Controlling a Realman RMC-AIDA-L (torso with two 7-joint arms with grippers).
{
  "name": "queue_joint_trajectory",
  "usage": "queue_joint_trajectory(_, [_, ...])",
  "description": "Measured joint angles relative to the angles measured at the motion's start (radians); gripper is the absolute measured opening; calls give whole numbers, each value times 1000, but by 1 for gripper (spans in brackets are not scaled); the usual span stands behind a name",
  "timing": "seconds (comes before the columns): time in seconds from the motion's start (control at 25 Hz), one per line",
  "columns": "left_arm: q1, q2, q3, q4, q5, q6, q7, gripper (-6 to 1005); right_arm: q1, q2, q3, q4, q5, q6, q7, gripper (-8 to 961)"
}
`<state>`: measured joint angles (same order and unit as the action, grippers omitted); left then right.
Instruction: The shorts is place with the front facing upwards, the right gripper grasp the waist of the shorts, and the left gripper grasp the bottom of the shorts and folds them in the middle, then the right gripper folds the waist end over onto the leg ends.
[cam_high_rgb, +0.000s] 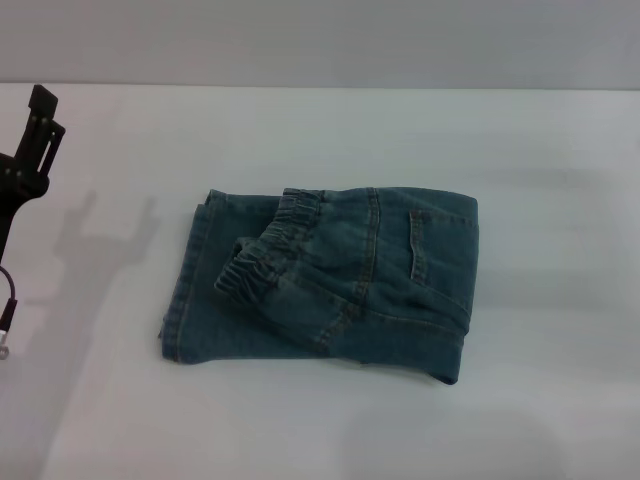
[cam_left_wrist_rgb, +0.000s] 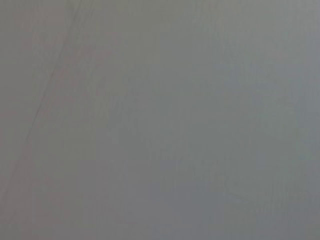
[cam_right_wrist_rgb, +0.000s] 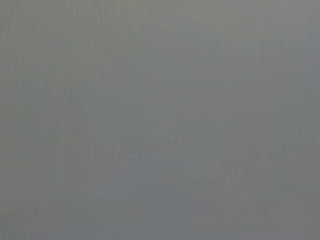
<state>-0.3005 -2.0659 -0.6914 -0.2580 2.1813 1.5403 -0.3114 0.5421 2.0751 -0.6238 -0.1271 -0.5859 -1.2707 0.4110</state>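
- Nearest the camera in the head view is just bare white table, and that open strip runs the full width in front of the shorts.
- The shorts sit roughly mid-table as a folded bundle. The gathered elastic waist lies on top, pulled over toward the robot's left, with a pocket panel and tan stitching showing on the right half.
- The leg ends peek out from under the waist along the bundle's left edge as a flat hemmed strip. Only that sliver shows, the rest of the legs is buried under the top layers, so I can't tell how neatly they line up underneath.
- Nothing touches or crowds the bundle. There's open table on both sides and behind it.
- The left gripper is up at the far left edge, well apart from the shorts and raised off the surface, with its shadow falling on the table beside it. It's partly cut off by the edge, but the fingers are spread. A cable hangs below it.
- The right gripper isn't anywhere to be seen in the head view.
- Both wrist views are only flat grey, with nothing to make out.
- Farthest back, the table's rear edge meets a plain grey wall.
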Motion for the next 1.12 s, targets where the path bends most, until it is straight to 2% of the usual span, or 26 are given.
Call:
queue_joint_trajectory(0.52, [-40,-1,6,12,1,-18,188,803,14,-1,-1,-14,0,8,-2,718])
queue_joint_trajectory(1.12, [-52,-1,0,11,-6,-39,198,801,25,-1,1,-22,0,8,-3,718])
